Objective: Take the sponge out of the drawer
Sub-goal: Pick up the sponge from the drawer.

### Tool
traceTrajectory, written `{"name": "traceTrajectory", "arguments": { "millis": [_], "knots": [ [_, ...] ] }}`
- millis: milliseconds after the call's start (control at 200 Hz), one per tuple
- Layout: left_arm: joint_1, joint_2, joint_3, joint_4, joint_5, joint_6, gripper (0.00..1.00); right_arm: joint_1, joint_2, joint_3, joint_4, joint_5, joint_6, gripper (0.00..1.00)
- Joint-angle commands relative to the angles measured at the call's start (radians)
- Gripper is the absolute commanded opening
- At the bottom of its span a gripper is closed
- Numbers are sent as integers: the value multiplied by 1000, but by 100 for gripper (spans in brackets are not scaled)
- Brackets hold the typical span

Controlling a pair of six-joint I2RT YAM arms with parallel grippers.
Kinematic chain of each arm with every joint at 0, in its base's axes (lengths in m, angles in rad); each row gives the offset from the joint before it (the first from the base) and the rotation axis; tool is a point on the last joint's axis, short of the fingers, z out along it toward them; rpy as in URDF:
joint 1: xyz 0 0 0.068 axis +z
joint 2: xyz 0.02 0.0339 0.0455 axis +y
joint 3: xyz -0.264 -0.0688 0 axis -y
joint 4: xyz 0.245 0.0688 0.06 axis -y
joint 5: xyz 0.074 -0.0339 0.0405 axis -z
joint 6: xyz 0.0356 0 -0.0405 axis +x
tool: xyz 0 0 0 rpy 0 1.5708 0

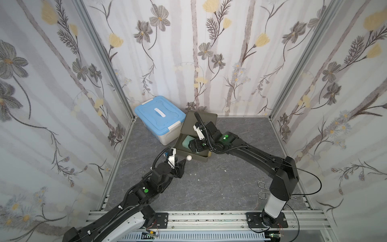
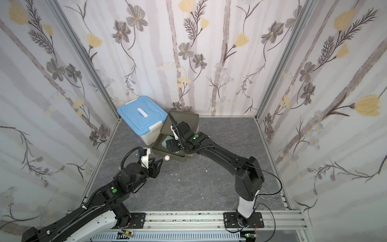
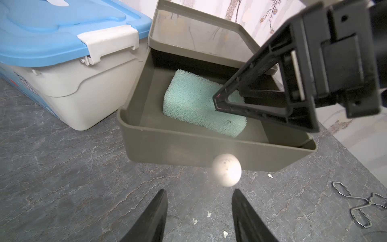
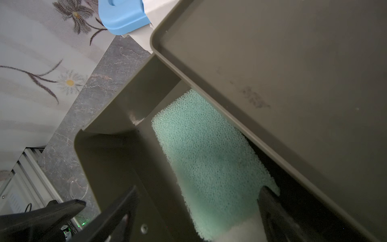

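Straddling the sponge (image 3: 194, 104) inside the pulled-out drawer (image 3: 188, 146).
The right gripper (image 4: 199, 188) is spread wide, not clamped; the left gripper (image 3: 200, 192) is parted and empty by the white knob (image 3: 226, 169). Closed blue-lidded bin (image 1: 160, 117) beside the drawer; grey marbled tabletop (image 1: 209, 184), floral walls (image 1: 209, 62).

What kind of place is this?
Probably a robot practice booth: two robot arms bolted to a metal rail, flowery wallpaper panels in metal frames, and a small drawer holding a sponge.

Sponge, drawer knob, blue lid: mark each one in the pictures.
sponge (image 3: 188, 100): left wrist view, bare top face.
drawer knob (image 3: 226, 169): left wrist view, centre of the white ball.
blue lid (image 1: 146, 118): in a top view, flat blue surface beside its handle.
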Motion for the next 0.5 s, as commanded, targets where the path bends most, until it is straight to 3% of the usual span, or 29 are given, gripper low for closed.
{"name": "traceTrajectory", "arguments": {
  "millis": [0,255,495],
  "knots": [
    [1,-11,-9,29,-12,17,52,4,5,7,-60,26,29,91],
    [1,-9,-20,40,-13,25,53,5,24,91,-115,146,26,91],
    [2,-24,-32,46,-13,23,53,4,142,243,-227,206,-45,93]
  ]
}}
